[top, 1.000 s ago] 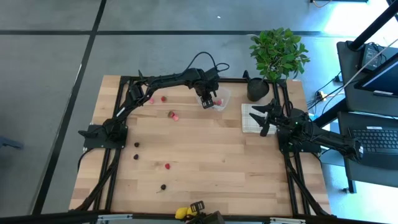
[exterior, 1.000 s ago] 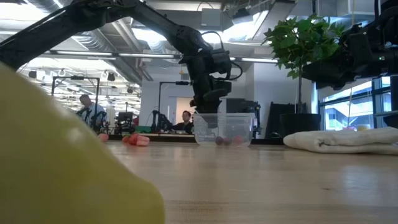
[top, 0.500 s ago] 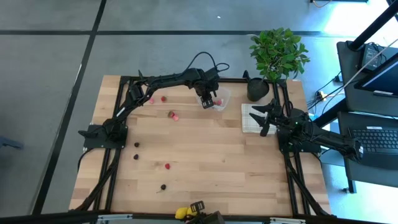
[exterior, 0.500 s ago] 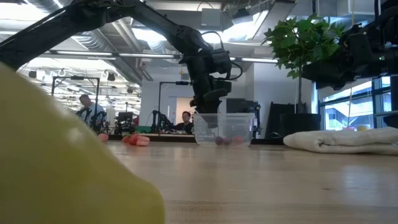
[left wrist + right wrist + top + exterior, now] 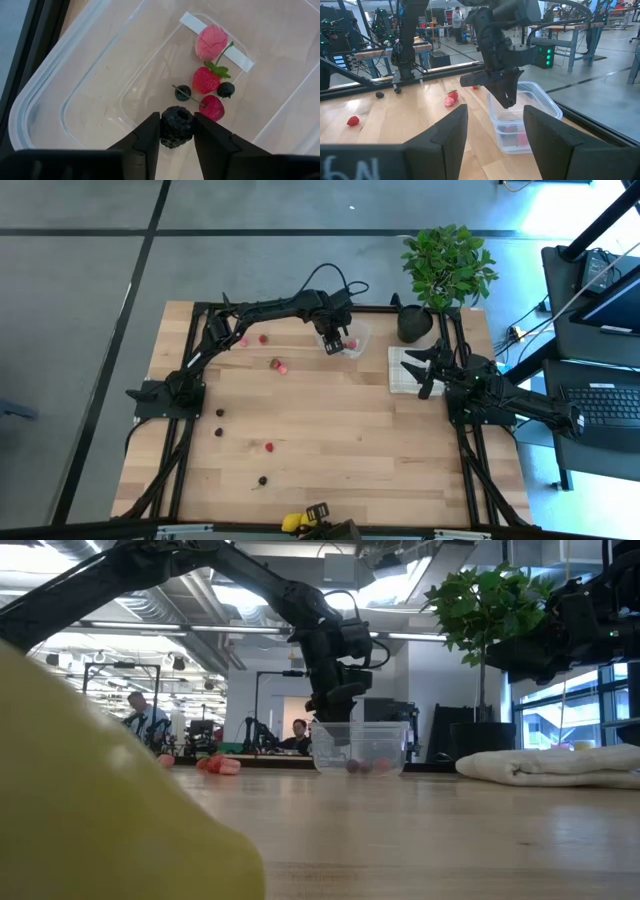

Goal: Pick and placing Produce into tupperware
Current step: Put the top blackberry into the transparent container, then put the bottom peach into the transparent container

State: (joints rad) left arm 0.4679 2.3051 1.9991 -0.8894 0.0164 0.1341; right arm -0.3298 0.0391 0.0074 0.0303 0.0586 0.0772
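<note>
Here the left gripper (image 5: 176,131) hangs over the tupperware (image 5: 345,340), jaws clamped on a dark berry (image 5: 176,126).

Only the left wrist view shows that grip, plus the fruit already in the box — a pale pink piece (image 5: 211,42), two red berries and two small dark ones. The high view shows loose produce scattered on the tabletop (image 5: 330,440): red berries (image 5: 263,338) and dark ones (image 5: 219,413). The right gripper (image 5: 428,370) waits above the checked cloth (image 5: 402,370) beside the potted plant (image 5: 446,265), jaws apart. In the low view a yellow blur (image 5: 90,800) blocks the near side. On the right wrist, only partial pale characters show — unreadable.
</note>
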